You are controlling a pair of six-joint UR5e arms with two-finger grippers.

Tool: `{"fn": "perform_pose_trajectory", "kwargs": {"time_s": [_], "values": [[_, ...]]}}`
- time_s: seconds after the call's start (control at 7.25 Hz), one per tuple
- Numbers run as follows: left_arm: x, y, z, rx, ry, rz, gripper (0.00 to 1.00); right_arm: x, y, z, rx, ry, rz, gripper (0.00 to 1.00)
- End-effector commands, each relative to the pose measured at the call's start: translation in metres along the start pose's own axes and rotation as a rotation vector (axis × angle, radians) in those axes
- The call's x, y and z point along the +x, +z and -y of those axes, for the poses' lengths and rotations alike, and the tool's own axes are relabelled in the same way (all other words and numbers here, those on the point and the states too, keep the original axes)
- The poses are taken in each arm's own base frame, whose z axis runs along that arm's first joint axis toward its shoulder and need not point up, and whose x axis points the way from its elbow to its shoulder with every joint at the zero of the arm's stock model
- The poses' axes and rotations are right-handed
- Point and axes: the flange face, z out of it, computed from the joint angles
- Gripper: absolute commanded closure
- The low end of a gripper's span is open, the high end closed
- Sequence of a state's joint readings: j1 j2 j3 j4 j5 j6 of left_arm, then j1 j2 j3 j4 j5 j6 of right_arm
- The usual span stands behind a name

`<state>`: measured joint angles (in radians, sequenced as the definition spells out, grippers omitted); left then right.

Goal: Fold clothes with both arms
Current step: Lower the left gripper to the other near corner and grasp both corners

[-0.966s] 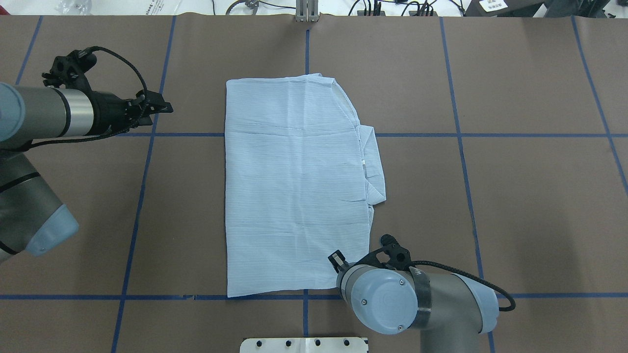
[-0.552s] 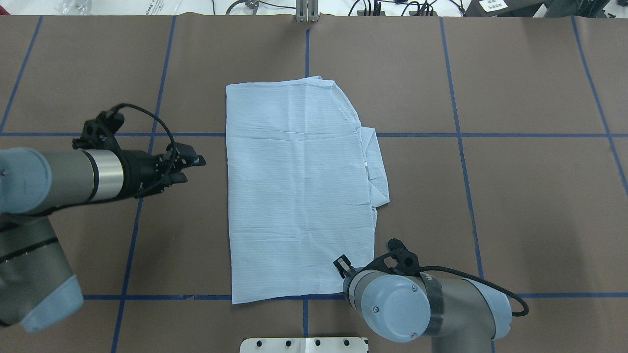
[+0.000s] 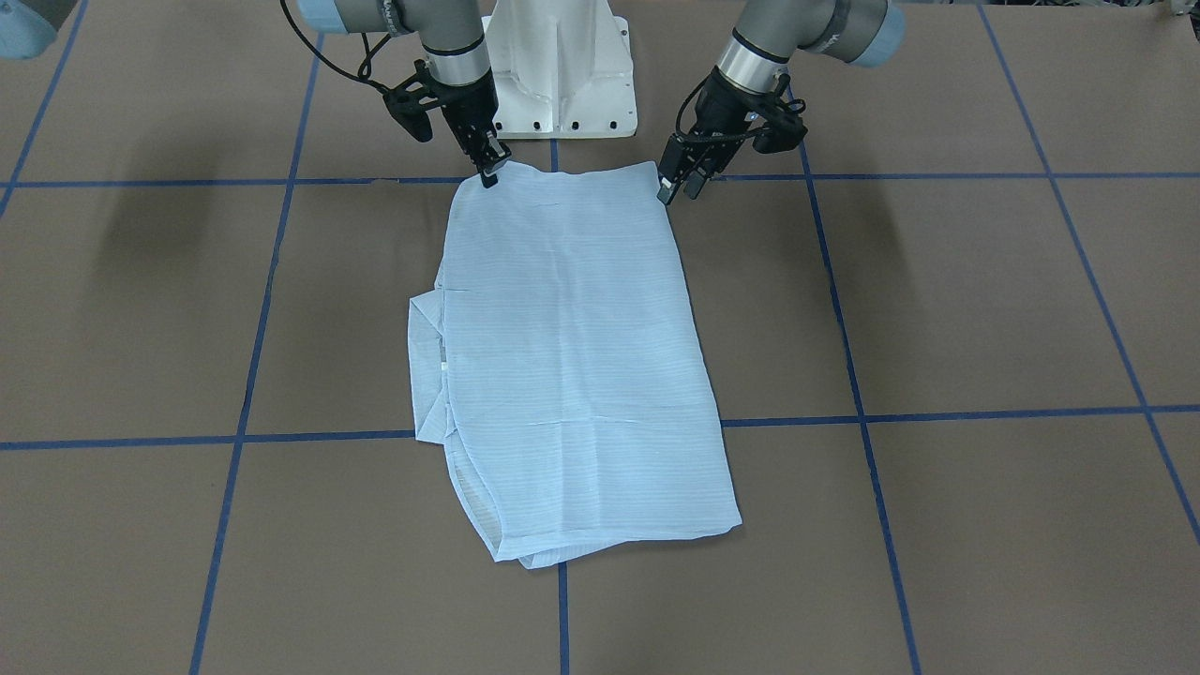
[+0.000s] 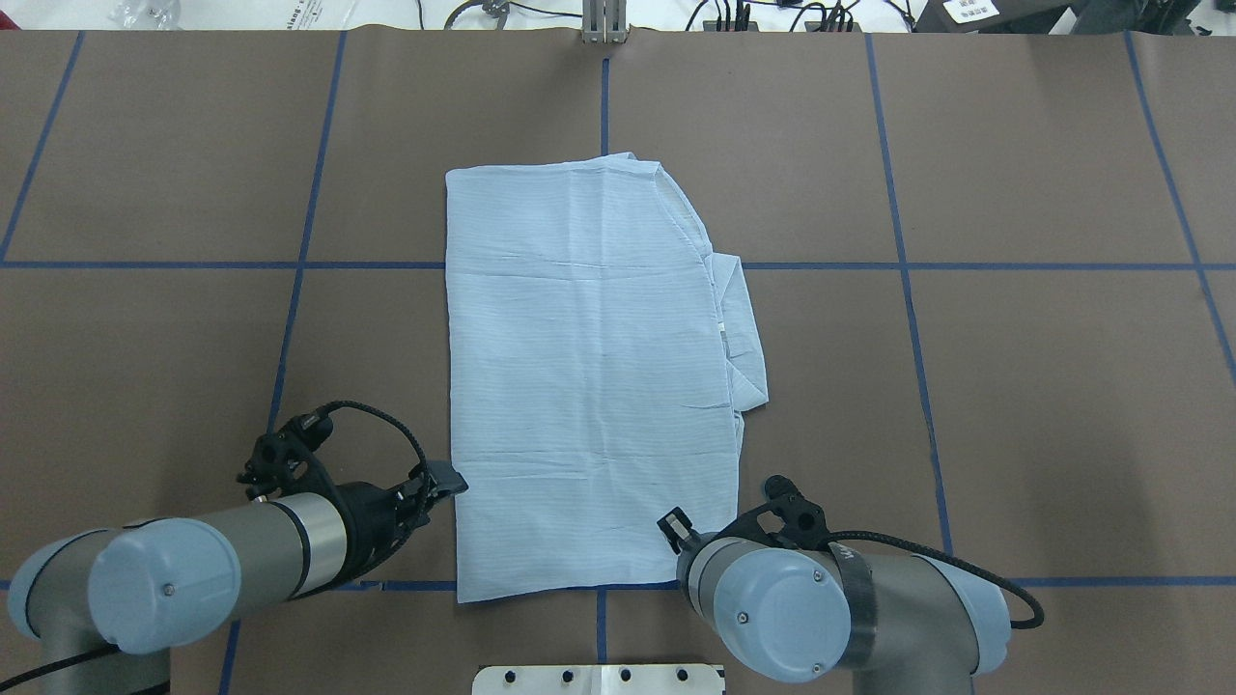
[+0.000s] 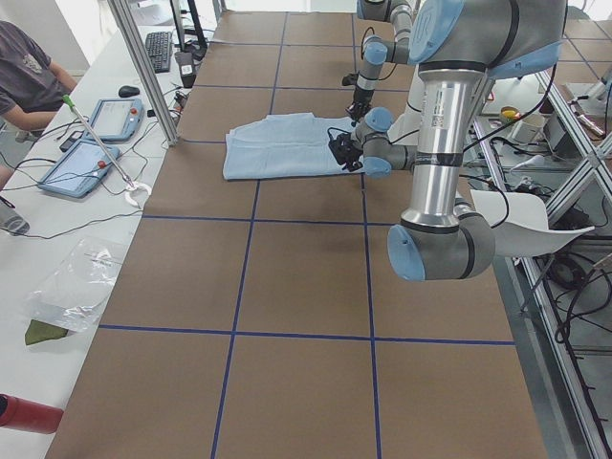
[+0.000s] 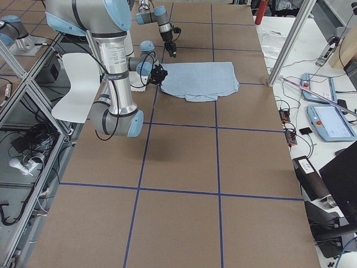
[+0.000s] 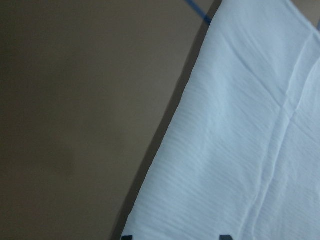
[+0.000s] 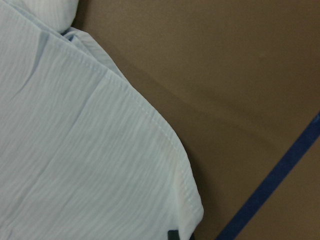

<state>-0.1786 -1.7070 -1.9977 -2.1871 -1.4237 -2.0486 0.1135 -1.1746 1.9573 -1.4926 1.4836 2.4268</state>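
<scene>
The light blue shirt (image 4: pixel 589 367) lies folded into a long rectangle mid-table, its collar and a sleeve fold poking out on one side (image 3: pixel 427 375). At the shirt's near right corner my right gripper (image 4: pixel 671 529) (image 3: pixel 489 175) is shut on the hem (image 8: pixel 185 200). My left gripper (image 4: pixel 452 480) (image 3: pixel 677 187) hangs open at the near left corner. Its two fingertips sit apart at the bottom of the left wrist view, with the shirt's cloth between them.
The white pedestal base (image 3: pixel 562 66) stands just behind the shirt's near edge. Blue tape lines (image 4: pixel 908 265) grid the brown table cover. A side bench with tablets (image 5: pixel 96 143), a seated person (image 5: pixel 29 76) and an aluminium post (image 5: pixel 143 67) lie beyond the far edge.
My left arm swung from the far left of the table down to the shirt's near left corner. The shirt's near edge slid slightly right with my right gripper.
</scene>
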Motion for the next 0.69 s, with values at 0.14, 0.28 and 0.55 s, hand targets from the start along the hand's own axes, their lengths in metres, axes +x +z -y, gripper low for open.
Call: {"fn": "perform_pose_trajectory", "kwargs": {"time_s": [0.14, 0.28, 0.55], "values": [[-0.026, 0.015, -0.045, -0.048, 0.029, 0.063, 0.38, 0.0, -0.001, -0.002, -0.004, -0.002, 0.0, 1.0], [-0.026, 0.015, -0.053, -0.062, 0.033, 0.063, 0.39, 0.0, -0.001, -0.002, -0.005, -0.002, 0.001, 1.0], [-0.027, 0.016, -0.066, -0.074, 0.043, 0.078, 0.43, 0.0, -0.001, -0.002, -0.005, -0.002, 0.001, 1.0]]}}
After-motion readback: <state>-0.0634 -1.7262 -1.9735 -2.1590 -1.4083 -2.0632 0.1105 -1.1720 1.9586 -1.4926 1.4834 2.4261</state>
